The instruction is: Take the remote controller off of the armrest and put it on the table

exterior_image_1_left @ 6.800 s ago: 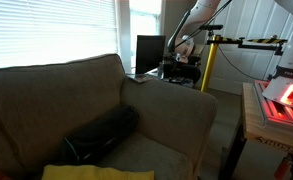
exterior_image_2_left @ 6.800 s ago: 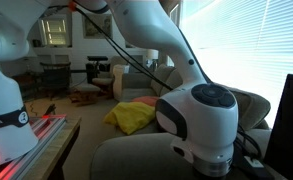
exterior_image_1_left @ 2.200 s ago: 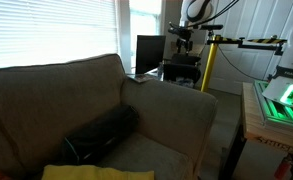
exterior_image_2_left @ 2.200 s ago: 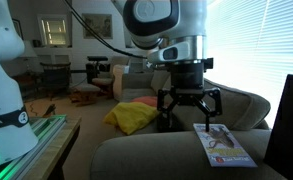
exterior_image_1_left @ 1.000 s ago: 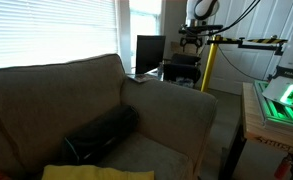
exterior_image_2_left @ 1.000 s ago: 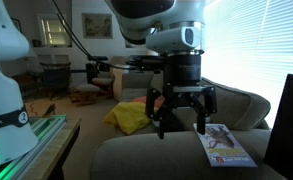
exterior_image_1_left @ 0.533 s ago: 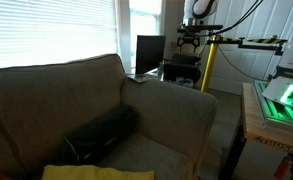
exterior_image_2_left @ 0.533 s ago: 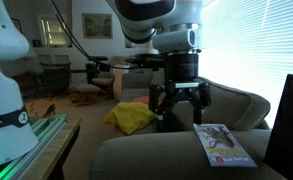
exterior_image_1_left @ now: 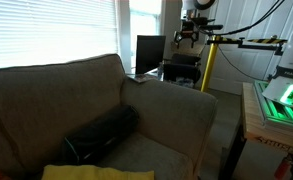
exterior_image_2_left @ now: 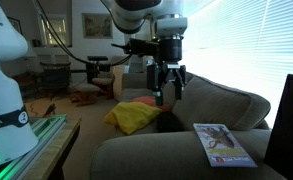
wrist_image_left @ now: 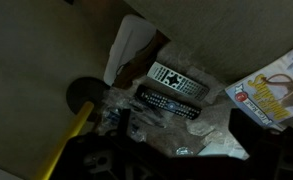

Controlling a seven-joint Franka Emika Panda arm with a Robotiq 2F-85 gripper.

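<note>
Hovering high over table (exterior_image_1_left: 181, 70), gripper (exterior_image_2_left: 166, 97) well clear of armrest (exterior_image_2_left: 156, 155); armrest bears only magazine (exterior_image_2_left: 222, 143). Remote controller (wrist_image_left: 169, 103) sits mid wrist view amid dark clutter; not pinched but already lying there, fingers spread wide. Lift-off judged done; set-down, release also done

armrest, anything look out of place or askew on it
Only a magazine: it lies flat on the armrest, turned at a slant to the armrest's edges. Nothing there looks spilled or damaged.
</note>
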